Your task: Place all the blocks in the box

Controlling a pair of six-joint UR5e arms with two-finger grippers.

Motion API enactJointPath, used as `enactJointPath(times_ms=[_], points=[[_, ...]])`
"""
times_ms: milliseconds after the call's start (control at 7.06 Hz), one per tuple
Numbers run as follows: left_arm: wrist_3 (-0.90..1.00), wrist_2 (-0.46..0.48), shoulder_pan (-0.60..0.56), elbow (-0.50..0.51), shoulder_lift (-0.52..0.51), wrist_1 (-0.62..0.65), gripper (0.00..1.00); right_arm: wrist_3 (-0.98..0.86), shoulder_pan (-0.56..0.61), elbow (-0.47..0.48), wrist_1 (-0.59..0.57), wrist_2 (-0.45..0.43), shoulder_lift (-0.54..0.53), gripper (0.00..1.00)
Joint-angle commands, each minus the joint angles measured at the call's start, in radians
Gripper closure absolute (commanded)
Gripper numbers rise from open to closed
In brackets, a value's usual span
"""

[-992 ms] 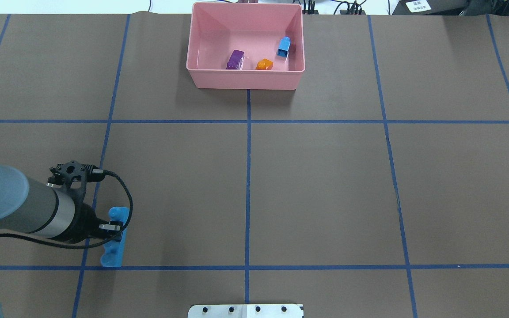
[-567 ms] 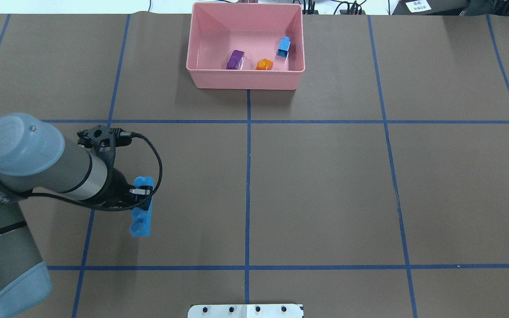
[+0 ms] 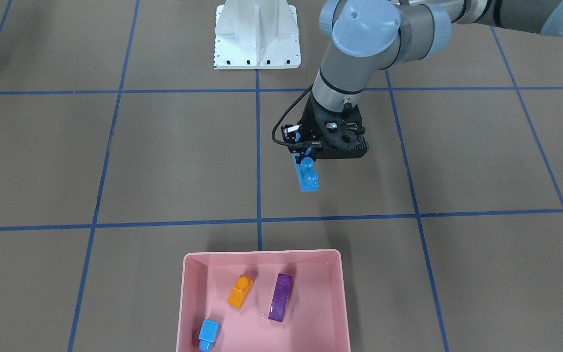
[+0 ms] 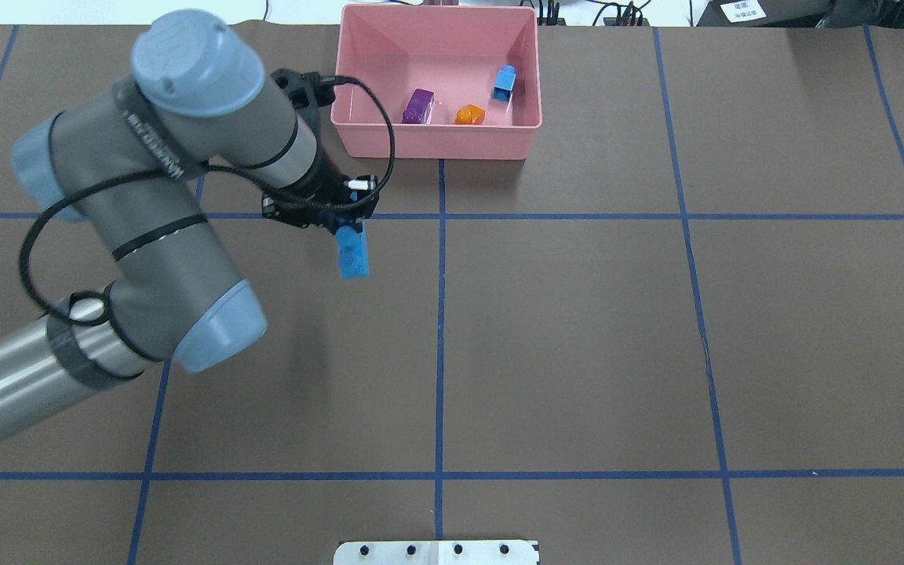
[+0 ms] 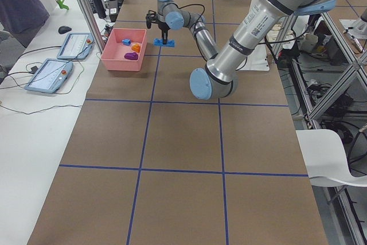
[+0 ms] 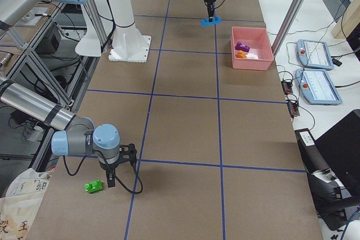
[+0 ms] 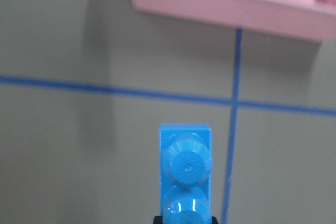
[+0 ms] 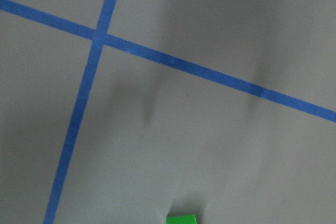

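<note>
The brown table (image 4: 577,329), crossed by blue tape lines, is filling the overhead view. The left arm (image 4: 162,196) is reaching in from the lower left of that frame toward its upper centre. The pink box (image 4: 436,143) is sitting at the top centre, against the far edge. The left gripper (image 4: 346,222) is pinching the middle of the long light blue block (image 4: 353,255), one end of which is pointing toward the bottom of the frame. That block is hanging just below and left of the box's lower left corner, outside it.

In the box, the purple block (image 4: 418,106) and the orange block (image 4: 469,115) are lying near the front wall, and the small light blue block (image 4: 504,83) is lying toward the right wall.

In the lower left of the exterior right view, the right gripper (image 6: 111,181) is hovering just beside the green block (image 6: 94,186) on the table. I cannot tell whether its claw is spread or pressed together.
</note>
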Motion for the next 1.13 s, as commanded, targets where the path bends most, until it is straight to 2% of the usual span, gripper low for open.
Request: enactJointPath(times_ms=[0, 142, 283, 425, 709, 992], points=[[-0.011, -0.001, -0.081, 0.238, -0.171, -0.108, 1.0, -0.036, -0.002, -0.06, 0.024, -0.002, -0.001, 0.0], [-0.011, 0.0, -0.101, 0.405, -0.263, -0.192, 1.0, -0.047, -0.002, -0.071, 0.024, -0.002, -0.003, 0.0], [-0.034, 0.018, -0.104, 0.604, -0.323, -0.376, 1.0, -0.055, -0.002, -0.083, 0.024, -0.002, -0.003, 0.0], [-0.037, 0.043, -0.118, 0.721, -0.334, -0.503, 1.0, -0.068, -0.002, -0.098, 0.027, 0.001, -0.003, 0.0], [-0.037, 0.11, -0.118, 0.82, -0.359, -0.574, 1.0, -0.076, -0.002, -0.134, 0.057, 0.009, -0.001, 0.0], [-0.036, 0.153, -0.116, 0.837, -0.365, -0.584, 1.0, -0.079, -0.002, -0.144, 0.058, 0.056, 0.001, 0.0]])
